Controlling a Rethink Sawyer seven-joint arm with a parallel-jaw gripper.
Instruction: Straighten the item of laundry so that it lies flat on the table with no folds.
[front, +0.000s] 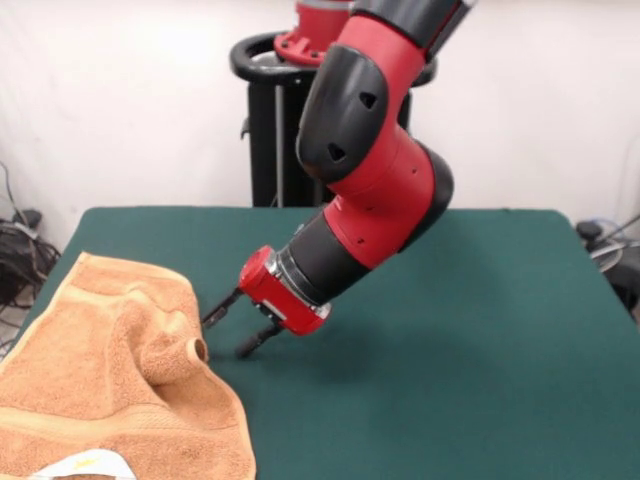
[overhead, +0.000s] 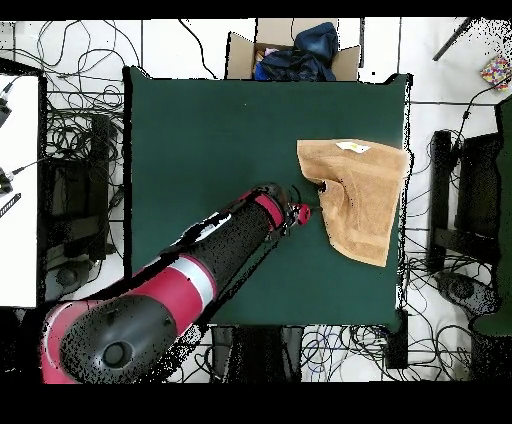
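Now the gripper sits low beside the towel, jaws apart and holding nothing. The towel lies bunched at one side of the table, a raised fold near the fingertips. Gripping that fold and pulling outward looks next.

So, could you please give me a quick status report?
Gripper open, low beside orange-tan terry towel. Towel rumpled, raised fold near fingers, not flat on green table. Nothing blocking.

One camera looks low across the table toward the arm; another looks straight down, sharing the whole tabletop.
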